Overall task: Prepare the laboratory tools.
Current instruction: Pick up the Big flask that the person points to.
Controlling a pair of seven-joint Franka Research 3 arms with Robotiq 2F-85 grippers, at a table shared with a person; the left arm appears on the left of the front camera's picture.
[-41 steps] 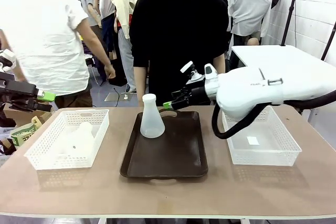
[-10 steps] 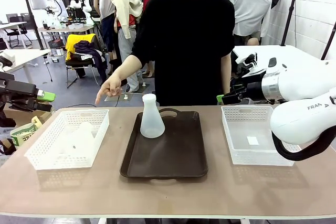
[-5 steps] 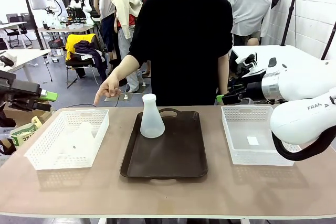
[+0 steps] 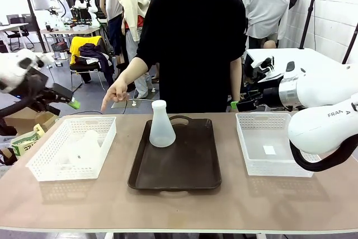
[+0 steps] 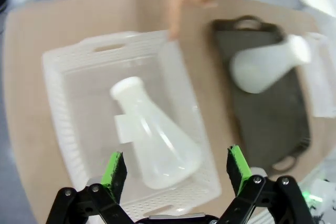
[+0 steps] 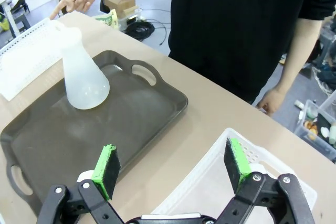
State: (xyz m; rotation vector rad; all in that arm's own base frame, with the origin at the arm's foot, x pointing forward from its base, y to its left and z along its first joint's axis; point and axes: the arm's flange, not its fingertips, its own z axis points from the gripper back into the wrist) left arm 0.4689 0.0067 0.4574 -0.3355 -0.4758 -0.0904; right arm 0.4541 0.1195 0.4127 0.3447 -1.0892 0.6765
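Observation:
One milky-white conical flask stands upright at the far left of the dark brown tray; the right wrist view shows the same flask. The second flask lies on its side in the left mesh basket, seen faintly from the front as a pale flask. My left gripper hangs open above that basket, at the picture's left edge in the front view. My right gripper is open and empty, held behind the right basket's far left corner.
A person in black stands at the far side, one hand pointing down toward the left basket's far corner. An empty white mesh basket sits to the right of the tray. Bare tabletop runs along the near edge.
My left arm has swung right and toward the left basket. My right arm earlier drew back from the tray to behind the right basket and has held still since. The person's hand keeps pointing.

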